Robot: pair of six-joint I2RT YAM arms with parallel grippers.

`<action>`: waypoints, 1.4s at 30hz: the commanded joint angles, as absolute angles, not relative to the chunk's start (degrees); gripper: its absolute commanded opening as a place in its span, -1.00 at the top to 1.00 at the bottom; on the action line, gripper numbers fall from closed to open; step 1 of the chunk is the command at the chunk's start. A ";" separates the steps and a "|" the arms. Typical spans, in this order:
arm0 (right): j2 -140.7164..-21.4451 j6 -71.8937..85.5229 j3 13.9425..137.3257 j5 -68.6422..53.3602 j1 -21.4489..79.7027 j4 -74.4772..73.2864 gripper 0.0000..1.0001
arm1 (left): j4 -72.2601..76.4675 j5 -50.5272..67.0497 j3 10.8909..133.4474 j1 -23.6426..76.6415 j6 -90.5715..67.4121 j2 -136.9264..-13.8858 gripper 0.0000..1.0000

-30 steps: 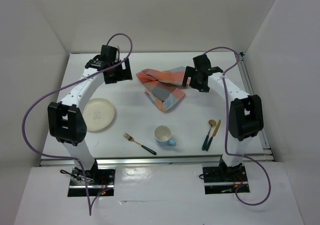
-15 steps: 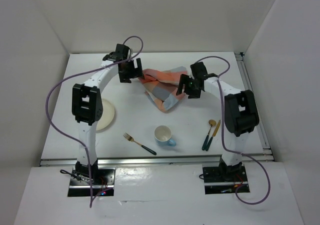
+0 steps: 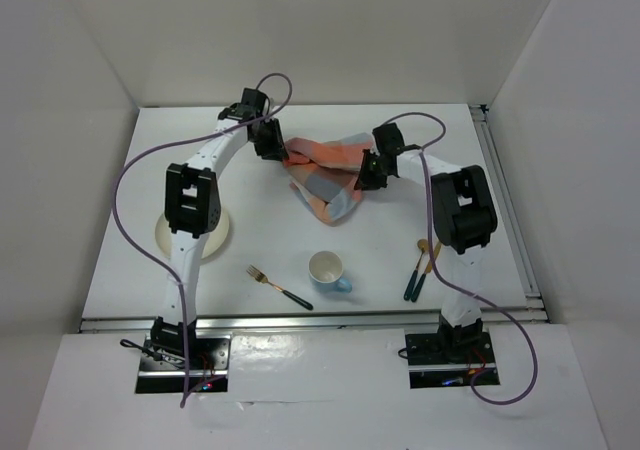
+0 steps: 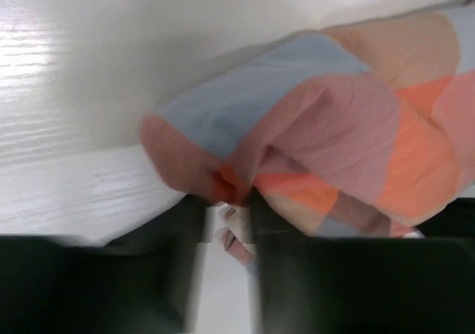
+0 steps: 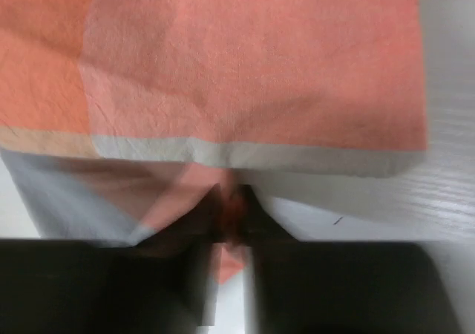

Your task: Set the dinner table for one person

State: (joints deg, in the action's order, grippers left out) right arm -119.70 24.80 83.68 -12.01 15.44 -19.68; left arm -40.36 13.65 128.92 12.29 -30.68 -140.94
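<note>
An orange, blue and grey checked cloth lies crumpled at the back middle of the white dinner table. My left gripper is at the cloth's left end and is shut on a fold of it. In the left wrist view the cloth bunches between the dark fingers of that gripper. My right gripper pinches the cloth's right edge. In the right wrist view an orange corner of the cloth sits inside that gripper.
A cream plate lies at the left, partly under my left arm. A fork and a blue cup sit near the front. A spoon and knife lie at the front right. Aluminium rails run along the front and right edges.
Both arms moved inward onto the cloth from either side. Both grippers went from open to shut on its edges, and the cloth has bunched a little between them.
</note>
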 commanded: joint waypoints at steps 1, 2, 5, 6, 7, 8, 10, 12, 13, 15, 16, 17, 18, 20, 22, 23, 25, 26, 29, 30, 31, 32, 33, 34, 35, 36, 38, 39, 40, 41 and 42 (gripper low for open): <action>-121.29 24.61 86.21 -12.65 15.38 -19.86 0.78 | -39.02 17.40 130.87 12.39 -31.38 -141.50 0.40; -121.29 24.61 87.44 -11.96 15.38 -20.56 1.00 | -39.02 17.40 131.48 12.39 -31.38 -141.50 0.63; -117.52 24.08 88.07 -9.51 15.38 -22.06 1.00 | -38.50 17.40 132.01 11.87 -31.38 -139.49 1.00; -116.29 23.47 88.59 -8.97 15.38 -22.67 1.00 | -38.50 17.40 132.01 11.87 -31.38 -138.61 1.00; -113.58 22.77 89.29 -7.40 15.38 -23.46 1.00 | -37.97 17.40 132.01 11.26 -31.38 -136.43 1.00; -112.25 22.76 89.82 -6.69 15.38 -23.47 1.00 | -37.97 17.40 132.01 11.25 -31.90 -135.01 1.00; -108.38 21.71 91.05 -5.54 15.38 -24.95 1.00 | -37.27 17.92 132.01 10.72 -32.51 -132.20 1.00; -106.01 21.10 93.85 -3.87 15.38 -25.74 1.00 | -36.74 18.71 132.01 10.20 -33.04 -127.63 1.00; -103.82 20.57 95.00 -3.08 15.38 -26.36 1.00 | -36.74 19.33 132.01 9.67 -33.83 -126.05 1.00; -100.92 20.04 98.50 -1.59 15.38 -26.89 1.00 | -36.04 19.34 132.01 8.97 -34.71 -121.04 1.00; -99.77 20.04 99.66 -0.71 15.38 -26.89 1.00 | -35.43 19.86 132.01 8.96 -35.24 -119.37 1.00; -98.62 19.43 100.45 -0.01 14.86 -26.89 1.00 | -35.42 19.86 132.01 8.44 -35.24 -117.62 1.00; -97.48 19.42 100.98 0.78 14.85 -26.89 1.00 | -34.90 20.56 130.36 8.44 -36.03 -114.12 1.00; -93.18 19.42 100.99 1.66 14.85 -25.58 1.00 | -33.32 21.62 128.16 7.04 -36.83 -110.58 1.00; -88.28 19.42 97.83 1.67 14.85 -22.78 1.00 | -32.78 22.32 124.12 7.03 -36.83 -105.59 1.00; -86.68 19.42 96.34 1.67 14.85 -22.07 1.00 | -32.78 22.32 122.45 6.51 -37.44 -103.99 1.00; -83.51 19.42 90.22 2.81 14.85 -20.92 1.00 | -31.74 23.72 114.38 6.50 -39.10 -100.39 1.00; -80.02 18.90 87.65 2.81 14.85 -19.44 1.00 | -29.29 25.12 110.60 6.50 -40.68 -96.28 1.00; -74.90 19.51 78.33 4.13 14.85 -19.42 1.00 | -25.06 26.54 95.31 5.98 -44.46 -90.54 1.00; -74.10 19.51 76.92 4.13 14.85 -19.95 1.00 | -22.61 27.33 92.32 5.98 -45.26 -88.00 1.00; -73.57 19.51 75.16 4.13 14.85 -20.56 1.00 | -21.46 27.86 87.76 5.98 -45.96 -87.28 1.00; -72.87 20.12 75.15 4.13 14.85 -21.09 1.00 | -20.49 29.78 86.41 5.98 -47.18 -87.28 1.00; -72.86 20.13 75.15 4.13 14.85 -21.09 1.00 | -19.96 30.75 85.61 5.98 -47.72 -87.28 1.00; -72.86 20.13 75.15 4.13 14.85 -21.96 1.00 | -19.95 31.63 85.61 5.98 -47.72 -87.88 1.00; -72.86 19.52 76.36 4.13 14.85 -21.97 1.00 | -19.43 33.55 85.61 5.98 -49.20 -87.89 1.00; -72.86 19.51 77.33 4.74 14.85 -21.97 1.00 | -19.42 34.18 85.61 5.98 -49.83 -88.67 1.00; -75.74 18.37 80.85 4.75 14.85 -21.97 1.00 | -17.06 34.19 87.00 5.98 -50.97 -90.08 1.00; -77.15 17.85 82.25 5.27 14.85 -21.97 1.00 | -17.05 35.06 87.79 5.98 -52.37 -90.96 1.00; -78.82 16.97 84.09 5.27 14.85 -21.97 1.00 | -16.44 35.94 91.11 5.98 -52.38 -92.18 1.00; -80.66 16.96 87.68 5.27 14.85 -21.97 1.00 | -15.83 35.95 93.14 5.98 -53.25 -95.42 1.00; -84.95 15.40 89.63 4.32 14.16 -20.67 1.00 | -15.30 36.64 95.34 5.98 -54.39 -97.28 1.00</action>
